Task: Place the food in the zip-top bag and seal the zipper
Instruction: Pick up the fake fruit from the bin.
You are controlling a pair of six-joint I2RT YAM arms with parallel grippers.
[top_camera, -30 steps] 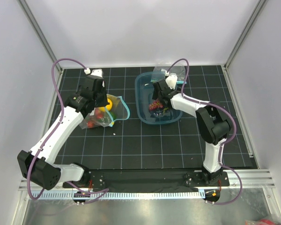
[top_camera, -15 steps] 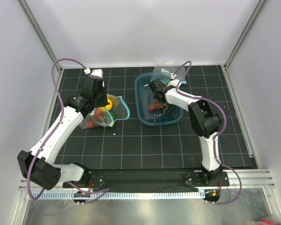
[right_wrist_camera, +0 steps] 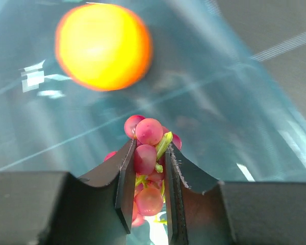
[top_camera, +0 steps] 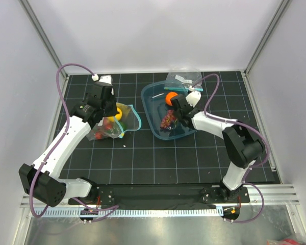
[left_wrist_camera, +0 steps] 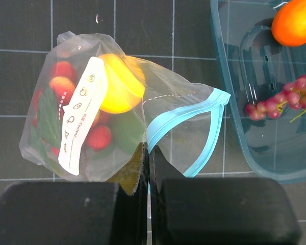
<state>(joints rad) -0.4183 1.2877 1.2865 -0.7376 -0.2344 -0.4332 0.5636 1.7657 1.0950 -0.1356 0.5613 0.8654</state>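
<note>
Right gripper (right_wrist_camera: 148, 173) pinching the grape bunch (right_wrist_camera: 149, 131); left gripper (left_wrist_camera: 148, 153) clamped on the zip-top bag (left_wrist_camera: 168, 102)
The right jaws squeeze the purple bunch from both sides inside the teal tub (top_camera: 152, 125), with the orange (right_wrist_camera: 104, 47) just beyond it on the far side. The left jaws are pressed together on the clear plastic beside the teal zipper (left_wrist_camera: 181, 115). The bag lies left of the tub on the black mat (top_camera: 158, 158), holding the lemon (left_wrist_camera: 120, 84) and strawberries (left_wrist_camera: 98, 137)
</note>
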